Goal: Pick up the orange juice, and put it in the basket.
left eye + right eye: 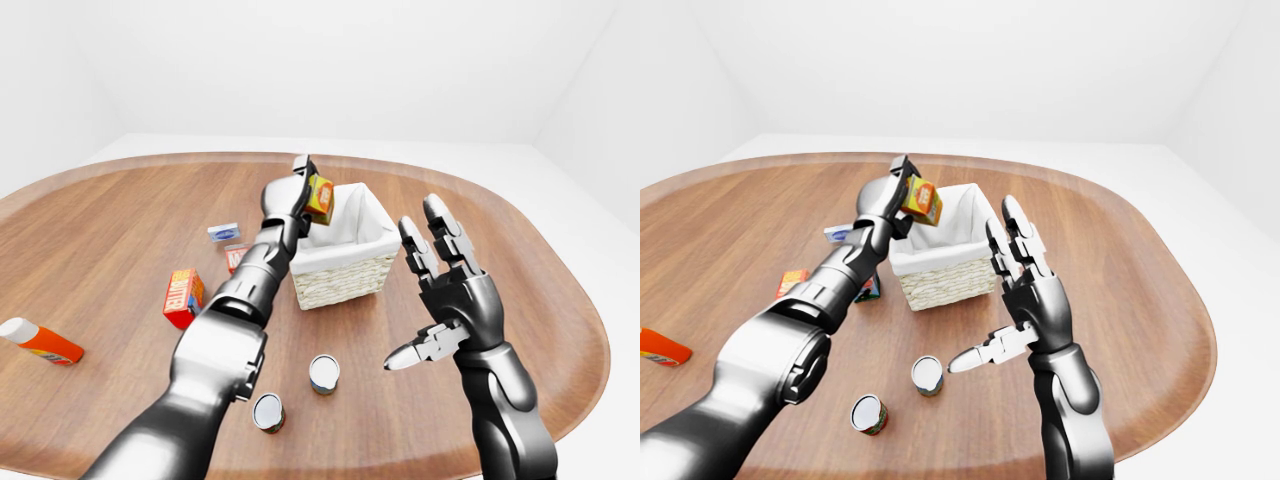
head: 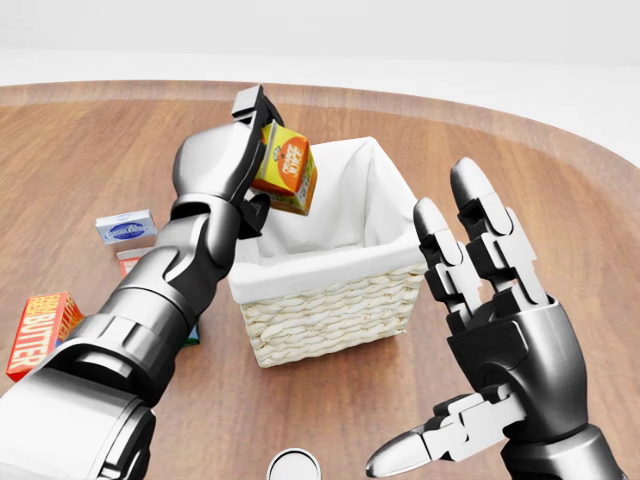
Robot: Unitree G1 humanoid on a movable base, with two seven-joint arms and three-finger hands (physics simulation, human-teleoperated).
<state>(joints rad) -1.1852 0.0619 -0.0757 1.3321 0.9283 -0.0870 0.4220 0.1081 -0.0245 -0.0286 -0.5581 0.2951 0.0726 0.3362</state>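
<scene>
Left robot hand [image 2: 262, 160] clamps orange juice [image 2: 284, 168] above basket [image 2: 330, 310]; right robot hand [image 2: 490, 330] spread, empty; cans [image 1: 324, 373] near.

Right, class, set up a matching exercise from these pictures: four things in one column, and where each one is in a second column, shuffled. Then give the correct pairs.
Things
1. orange juice carton
2. butter box
3. basket
4. right hand

Places or states
A. lying on the table at the head view's left edge
B. open, fingers spread, to the right of the basket
C. held in the left hand above the basket's left rim
D. standing on the table, white-lined, nothing visible inside

Pairs: 1-C, 2-A, 3-D, 4-B
</scene>
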